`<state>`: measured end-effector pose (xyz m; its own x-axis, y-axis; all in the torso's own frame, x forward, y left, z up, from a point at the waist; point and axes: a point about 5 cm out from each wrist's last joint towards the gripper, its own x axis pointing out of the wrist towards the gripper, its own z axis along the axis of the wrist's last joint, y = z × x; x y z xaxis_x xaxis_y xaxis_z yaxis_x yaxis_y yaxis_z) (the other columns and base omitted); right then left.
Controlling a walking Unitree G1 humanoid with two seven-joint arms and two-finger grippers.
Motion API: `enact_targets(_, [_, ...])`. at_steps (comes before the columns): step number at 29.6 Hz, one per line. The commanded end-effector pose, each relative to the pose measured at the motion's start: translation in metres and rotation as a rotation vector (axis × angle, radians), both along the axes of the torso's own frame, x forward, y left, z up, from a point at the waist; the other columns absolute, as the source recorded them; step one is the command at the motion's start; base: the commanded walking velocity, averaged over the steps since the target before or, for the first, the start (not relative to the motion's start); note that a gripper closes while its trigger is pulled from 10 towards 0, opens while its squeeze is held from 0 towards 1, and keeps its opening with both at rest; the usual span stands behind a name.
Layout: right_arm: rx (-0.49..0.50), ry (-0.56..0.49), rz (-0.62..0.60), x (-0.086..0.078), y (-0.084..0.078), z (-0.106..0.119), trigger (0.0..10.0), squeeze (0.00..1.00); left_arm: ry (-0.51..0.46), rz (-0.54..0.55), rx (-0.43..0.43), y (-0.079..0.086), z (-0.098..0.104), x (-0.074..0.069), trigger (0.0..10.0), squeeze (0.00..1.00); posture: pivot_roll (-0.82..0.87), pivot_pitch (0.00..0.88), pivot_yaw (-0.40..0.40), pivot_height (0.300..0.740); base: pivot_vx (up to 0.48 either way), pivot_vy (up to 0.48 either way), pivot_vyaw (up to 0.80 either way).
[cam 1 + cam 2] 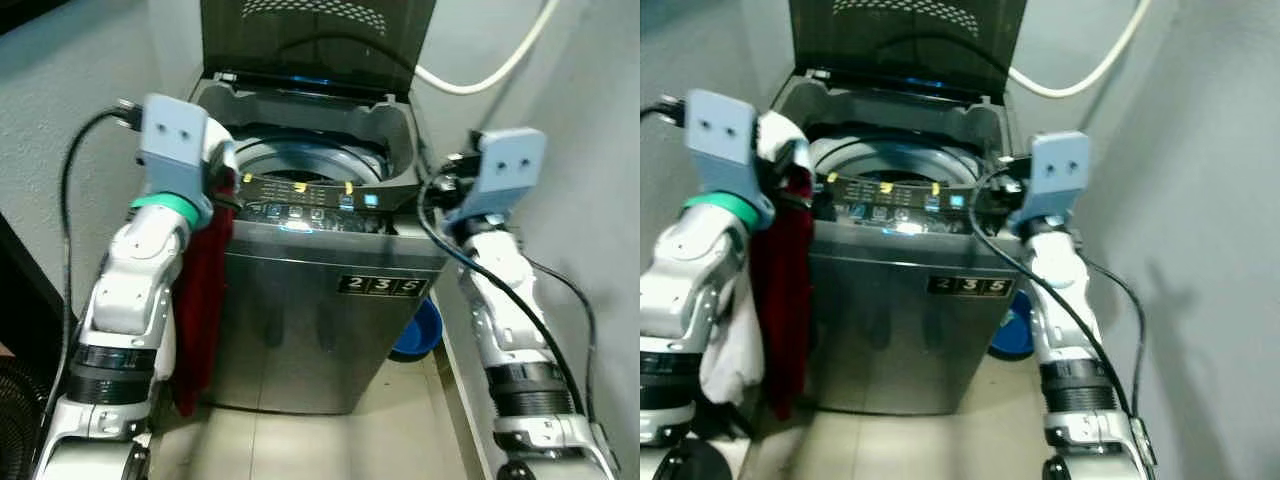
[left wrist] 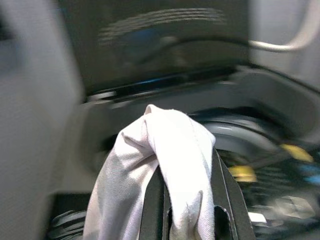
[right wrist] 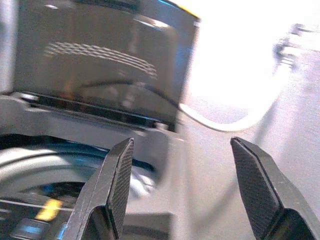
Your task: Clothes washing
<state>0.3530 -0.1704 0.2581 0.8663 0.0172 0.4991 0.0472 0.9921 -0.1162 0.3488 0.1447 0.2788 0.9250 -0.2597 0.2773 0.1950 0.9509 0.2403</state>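
A grey top-loading washing machine [image 1: 310, 320] stands before me with its dark lid [image 1: 318, 40] raised and its drum [image 1: 300, 160] exposed. My left gripper [image 2: 187, 210] is shut on a white cloth [image 2: 165, 165] at the machine's front left corner. A dark red garment [image 1: 203, 300] hangs from that same gripper down the machine's left side. White fabric [image 1: 732, 350] also hangs below my left arm. My right gripper [image 3: 180, 190] is open with nothing between its fingers, held at the machine's right front corner beside the control panel [image 1: 310, 200].
A blue basin [image 1: 420, 328] sits on the floor to the right of the machine. A white hose [image 1: 490, 70] runs along the wall behind. Walls stand close on both sides. Black cables trail from both wrists.
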Motion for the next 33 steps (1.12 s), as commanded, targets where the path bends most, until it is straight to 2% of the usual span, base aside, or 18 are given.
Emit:
enact_targets(1, [0.006, -0.008, -0.047, -0.006, -0.012, 0.0, 10.0, 0.0, -0.072, -0.111, 0.039, -0.022, 0.012, -0.003, 10.0, 0.0, 0.07, 0.007, 0.059, 0.74, 0.0, 0.0, 0.0])
enact_targets(2, [0.006, -0.008, -0.047, -0.006, -0.012, 0.0, 10.0, 0.0, -0.072, -0.111, 0.039, -0.022, 0.012, -0.003, 10.0, 0.0, 0.07, 0.007, 0.059, 0.74, 0.0, 0.0, 0.0])
enact_targets(4, [-0.01, -0.031, -0.079, -0.014, -0.024, 0.007, 10.0, 0.0, -0.066, -0.15, 0.019, -0.035, 0.008, -0.003, 10.0, 0.0, 0.06, 0.009, 0.062, 0.74, 0.0, 0.0, 0.0])
enact_targets(5, [-0.01, -0.031, -0.079, -0.014, -0.024, 0.007, 10.0, 0.0, -0.066, -0.15, 0.019, -0.035, 0.008, -0.003, 10.0, 0.0, 0.06, 0.009, 0.062, 0.74, 0.0, 0.0, 0.0])
enact_targets(9, [-0.015, -0.057, -0.142, -0.023, -0.041, 0.015, 10.0, 0.0, -0.041, -0.136, -0.022, -0.044, -0.002, 0.0, 10.0, 0.0, 0.0, 0.011, 0.087, 0.74, 0.0, 0.0, 0.0])
enact_targets(14, [-0.034, -0.035, -0.129, -0.03, -0.041, 0.009, 10.0, 0.0, -0.059, -0.166, -0.051, -0.046, -0.001, -0.004, 10.0, 0.0, -0.02, 0.006, 0.093, 0.74, 0.0, 0.0, 0.0])
enact_targets(16, [-0.074, -0.009, -0.027, -0.033, -0.03, 0.004, 10.0, 0.0, -0.094, -0.203, -0.06, -0.049, 0.008, -0.007, 10.0, 0.0, -0.03, 0.0, 0.088, 0.74, 0.0, 0.0, 0.0])
enact_targets(18, [-0.074, -0.009, -0.027, -0.033, -0.03, 0.004, 10.0, 0.0, -0.094, -0.203, -0.06, -0.049, 0.008, -0.007, 10.0, 0.0, -0.03, 0.0, 0.088, 0.74, 0.0, 0.0, 0.0])
enact_targets(20, [-0.112, 0.004, 0.117, -0.039, -0.015, 0.003, 10.0, 0.0, -0.144, -0.264, -0.076, -0.053, 0.023, -0.009, 10.0, 0.0, -0.02, 0.0, 0.08, 0.74, 0.0, 0.0, 0.0])
enact_targets(23, [-0.125, 0.004, 0.187, -0.042, -0.009, 0.005, 10.0, 0.0, -0.165, -0.3, -0.084, -0.055, 0.031, -0.01, 10.0, 0.0, -0.02, 0.0, 0.076, 0.74, 0.0, 0.0, 0.0])
enact_targets(24, [-0.14, 0.014, 0.289, -0.046, -0.001, 0.005, 10.0, 0.0, -0.178, -0.337, -0.098, -0.057, 0.039, -0.011, 10.0, 0.0, -0.01, 0.0, 0.07, 0.74, 0.0, 0.0, 0.0])
enact_targets(25, [-0.14, 0.014, 0.289, -0.046, -0.001, 0.005, 10.0, 0.0, -0.178, -0.337, -0.098, -0.057, 0.039, -0.011, 10.0, 0.0, -0.01, 0.0, 0.07, 0.74, 0.0, 0.0, 0.0])
enact_targets(26, [-0.172, 0.03, 0.395, -0.051, 0.009, 0.003, 10.0, 0.0, -0.191, -0.383, -0.112, -0.059, 0.048, -0.012, 10.0, 0.0, -0.01, 0.0, 0.068, 0.74, 0.0, 0.0, 0.0])
enact_targets(27, [-0.172, 0.03, 0.395, -0.051, 0.009, 0.003, 10.0, 0.0, -0.191, -0.383, -0.112, -0.059, 0.048, -0.012, 10.0, 0.0, -0.01, 0.0, 0.068, 0.74, 0.0, 0.0, 0.0])
enact_targets(28, [-0.204, 0.069, 0.503, -0.053, 0.024, -0.006, 10.0, 0.0, -0.208, -0.439, -0.12, -0.062, 0.059, -0.012, 10.0, 0.0, 0.0, 0.0, 0.058, 0.74, 0.0, 0.0, 0.0])
enact_targets(29, [-0.204, 0.069, 0.503, -0.053, 0.024, -0.006, 10.0, 0.0, -0.208, -0.439, -0.12, -0.062, 0.059, -0.012, 10.0, 0.0, 0.0, 0.0, 0.058, 0.74, 0.0, 0.0, 0.0])
enact_targets(31, [-0.226, 0.121, 0.608, -0.055, 0.04, -0.02, 10.0, 0.0, -0.233, -0.509, -0.124, -0.066, 0.073, -0.013, 10.0, 0.0, 0.0, 0.0, 0.055, 0.74, 0.0, 0.0, 0.0])
enact_targets(33, [-0.226, 0.121, 0.608, -0.055, 0.04, -0.02, 10.0, 0.0, -0.233, -0.509, -0.124, -0.066, 0.073, -0.013, 10.0, 0.0, 0.0, 0.0, 0.055, 0.74, 0.0, 0.0, 0.0])
